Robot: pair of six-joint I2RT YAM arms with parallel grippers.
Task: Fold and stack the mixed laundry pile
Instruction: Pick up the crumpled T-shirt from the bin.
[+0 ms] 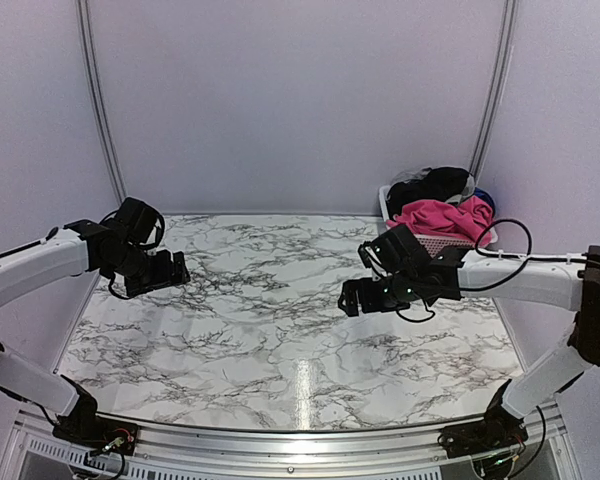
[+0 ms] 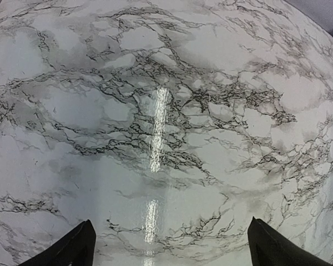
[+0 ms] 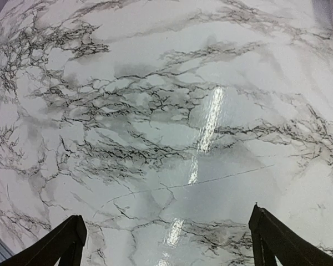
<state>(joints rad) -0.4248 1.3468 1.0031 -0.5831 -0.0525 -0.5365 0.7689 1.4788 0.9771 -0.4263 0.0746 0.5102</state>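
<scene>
The white, black-veined marble tabletop spreads wide under both arms, and both wrist views show only glossy marble below. The mixed laundry pile of soft garments sits heaped in a white plastic lattice basket at the far right corner, spilling over its rim. A bright pink piece lies on top at the front, a black cloth bunches behind it, and a dark blue piece peeks out at the right edge. No grey trousers can be made out. Nothing has been taken out, so the task looks to be at its very start.

The white-and-black right arm hovers just in front of the basket, while the left arm is well apart at the opposite side. The right fingers stand spread wide and hold nothing. The left fingers likewise gape fully and are empty.

The main risk is the tangle: a pinch on the pink piece would likely drag the black cloth along, or lift and tip the light basket. A fingertip may also catch in the lattice. The black cable looping off the right arm hangs near the basket's rim and could snag there. On the slick marble, cloth may slide rather than crease if folded one-handed, and the left arm has a long reach to come and help.
</scene>
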